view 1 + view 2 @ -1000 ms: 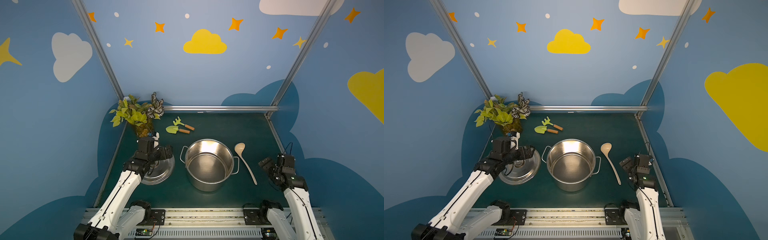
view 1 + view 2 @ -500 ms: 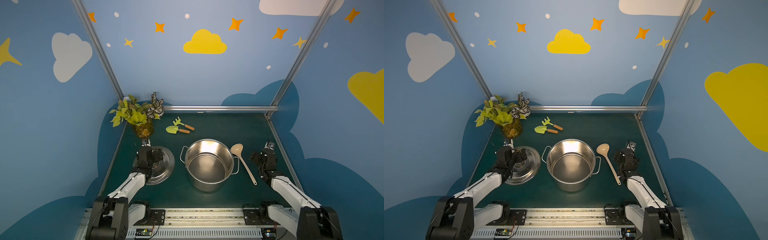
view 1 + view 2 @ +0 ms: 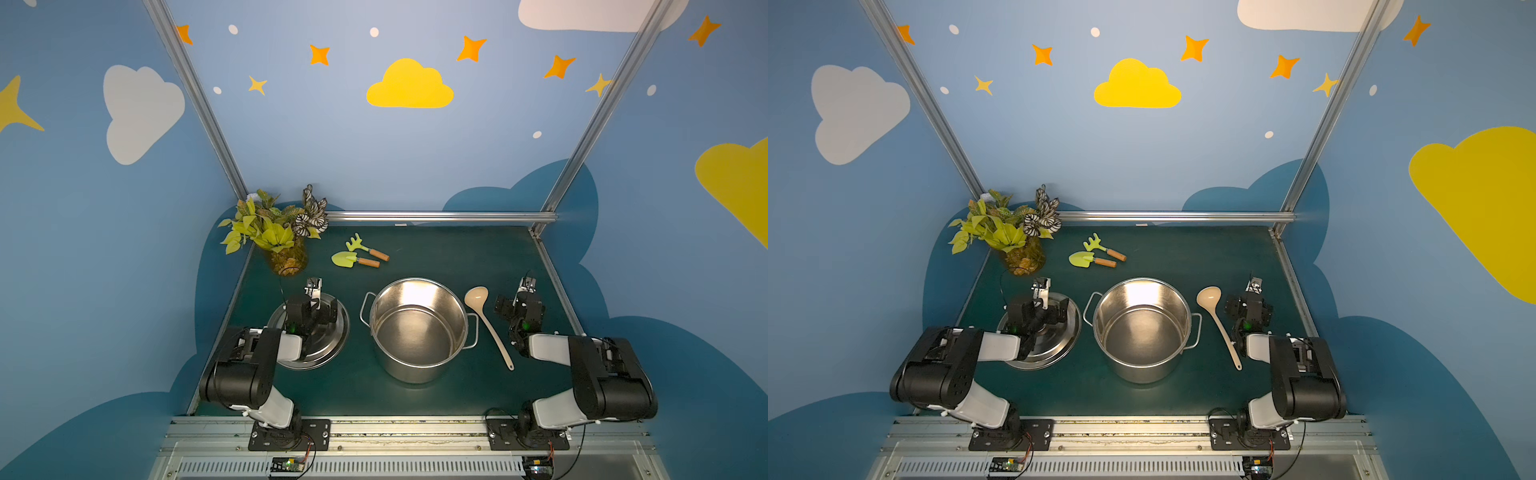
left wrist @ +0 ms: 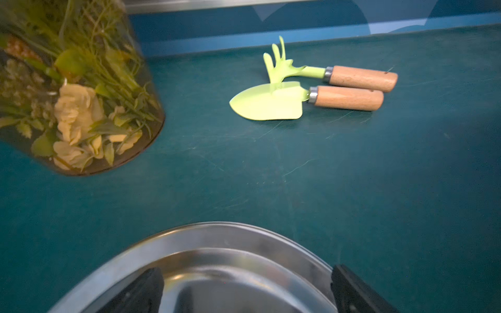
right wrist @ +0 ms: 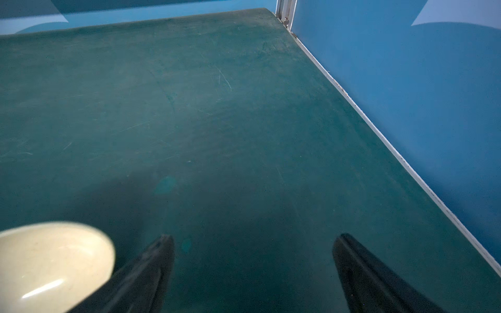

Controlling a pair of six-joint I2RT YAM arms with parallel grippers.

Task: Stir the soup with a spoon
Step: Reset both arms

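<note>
spoon (image 3: 489, 328) lies flat on table (image 3: 436, 257), right of center in both top views, just right of pot (image 3: 415, 370), untouched. right gripper (image 5: 254, 238) wide, empty, beside spoon bowl. left gripper (image 4: 246, 271) wide, empty, over lid (image 3: 328, 345), center-left.

No writing, label, brand, number or sign can be read in any of the views.
</note>
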